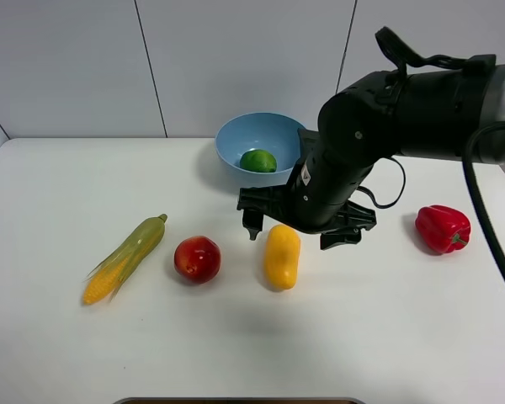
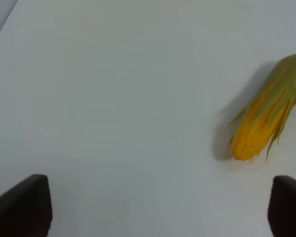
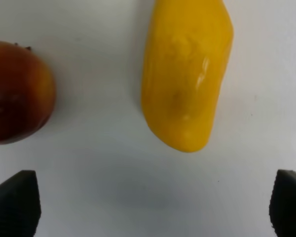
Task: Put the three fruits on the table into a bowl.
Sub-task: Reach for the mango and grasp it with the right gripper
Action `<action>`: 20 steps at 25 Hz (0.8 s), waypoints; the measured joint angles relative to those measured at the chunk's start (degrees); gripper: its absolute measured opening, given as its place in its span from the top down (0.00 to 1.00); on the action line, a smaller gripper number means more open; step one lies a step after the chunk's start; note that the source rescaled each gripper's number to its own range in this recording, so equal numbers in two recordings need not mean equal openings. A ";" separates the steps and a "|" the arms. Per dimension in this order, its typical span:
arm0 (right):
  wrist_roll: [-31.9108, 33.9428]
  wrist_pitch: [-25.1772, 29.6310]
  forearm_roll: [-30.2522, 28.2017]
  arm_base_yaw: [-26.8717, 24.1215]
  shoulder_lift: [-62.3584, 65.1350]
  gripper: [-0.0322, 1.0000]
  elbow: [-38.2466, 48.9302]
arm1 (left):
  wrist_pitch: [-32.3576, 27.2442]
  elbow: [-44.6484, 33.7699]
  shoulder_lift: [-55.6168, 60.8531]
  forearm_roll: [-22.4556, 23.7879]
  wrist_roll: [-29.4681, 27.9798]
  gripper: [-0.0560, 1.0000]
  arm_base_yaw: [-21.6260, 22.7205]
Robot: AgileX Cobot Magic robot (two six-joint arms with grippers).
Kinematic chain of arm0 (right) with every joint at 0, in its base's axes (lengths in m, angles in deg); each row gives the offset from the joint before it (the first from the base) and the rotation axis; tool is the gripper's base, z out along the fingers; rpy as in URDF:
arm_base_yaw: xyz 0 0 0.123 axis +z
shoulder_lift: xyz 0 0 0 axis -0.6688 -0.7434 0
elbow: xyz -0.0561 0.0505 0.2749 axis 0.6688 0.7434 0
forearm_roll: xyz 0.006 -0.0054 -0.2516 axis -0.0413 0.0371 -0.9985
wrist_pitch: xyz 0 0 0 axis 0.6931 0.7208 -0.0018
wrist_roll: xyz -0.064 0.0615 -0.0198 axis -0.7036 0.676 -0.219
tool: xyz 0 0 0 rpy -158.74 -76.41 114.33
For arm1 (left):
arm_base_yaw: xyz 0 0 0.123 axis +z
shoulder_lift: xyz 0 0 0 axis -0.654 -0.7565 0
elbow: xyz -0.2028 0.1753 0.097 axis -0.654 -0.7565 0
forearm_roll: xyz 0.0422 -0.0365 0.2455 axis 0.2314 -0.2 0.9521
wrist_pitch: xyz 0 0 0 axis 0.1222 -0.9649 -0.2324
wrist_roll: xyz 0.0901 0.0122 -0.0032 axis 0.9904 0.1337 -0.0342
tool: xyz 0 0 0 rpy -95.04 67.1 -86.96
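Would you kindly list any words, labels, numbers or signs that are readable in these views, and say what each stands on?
Small white sticker on the black right arm: print too small to read.
Nothing else in any of the three views carries writing, a number or a sign.

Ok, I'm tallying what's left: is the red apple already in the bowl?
No, the red apple lies on the table; only the lime is in the bowl.

A lab (likely robotics): plain white table [image 1: 387,337], grey panelled wall [image 1: 236,59].
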 joint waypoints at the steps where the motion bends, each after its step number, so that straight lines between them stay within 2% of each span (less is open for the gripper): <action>1: 0.71 -0.11 -0.33 0.00 -0.38 0.00 0.00 | 0.00 0.00 0.00 0.00 0.00 0.28 0.00; 9: 3.79 -0.35 -2.52 -0.26 -3.53 0.00 0.00 | 0.00 0.00 0.00 0.00 -0.07 0.28 0.00; 20: 4.13 -1.79 -4.11 -3.83 -5.34 0.00 0.00 | 0.00 0.00 0.00 0.00 0.00 0.28 0.00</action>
